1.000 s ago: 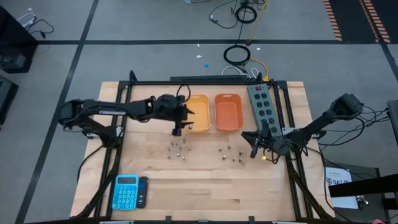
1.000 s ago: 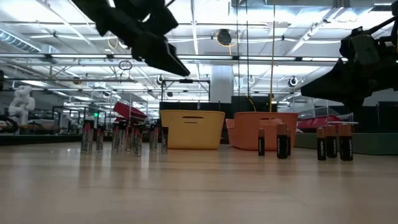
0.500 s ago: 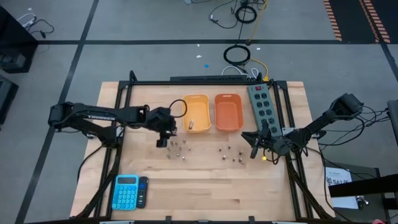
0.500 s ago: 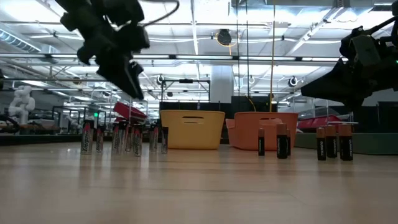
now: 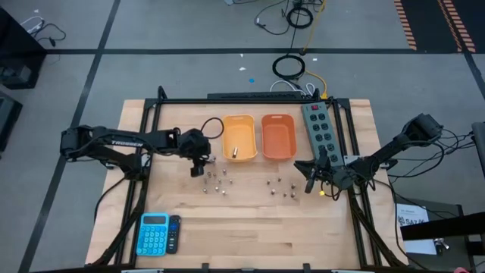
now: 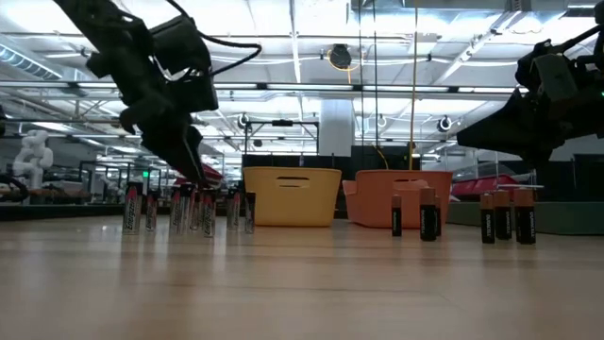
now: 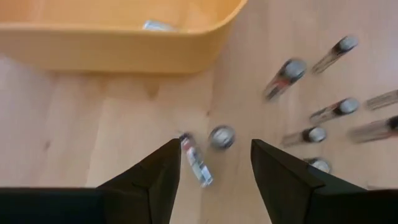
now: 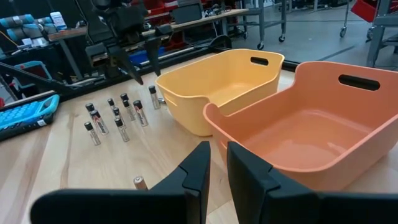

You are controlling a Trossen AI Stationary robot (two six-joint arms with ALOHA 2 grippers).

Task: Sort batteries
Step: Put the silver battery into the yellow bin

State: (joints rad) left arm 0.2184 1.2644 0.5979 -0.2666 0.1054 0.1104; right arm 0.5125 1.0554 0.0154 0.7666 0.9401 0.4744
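Silvery batteries (image 5: 216, 180) stand on end in a loose cluster on the table, left of a group of darker batteries (image 5: 280, 186). My left gripper (image 5: 198, 168) hangs open just above the cluster's left edge. In the left wrist view its fingers (image 7: 214, 168) stand on either side of two silvery batteries (image 7: 222, 137) and touch neither. One battery (image 5: 235, 154) lies in the yellow bin (image 5: 239, 129). My right gripper (image 5: 311, 182) waits, shut, at the table's right side, near the dark batteries.
An orange bin (image 5: 278, 136) sits right of the yellow one. A grey power strip (image 5: 318, 129) lies at the far right. A blue calculator (image 5: 153, 233) rests near the near left corner. Bare wood lies between the batteries and the near edge.
My left gripper has drawn back from the yellow bin's left rim, toward the table's left and near side. It has come down over the silvery cluster. With the gripper gone from the bin, a battery shows lying inside it. The right arm has kept still.
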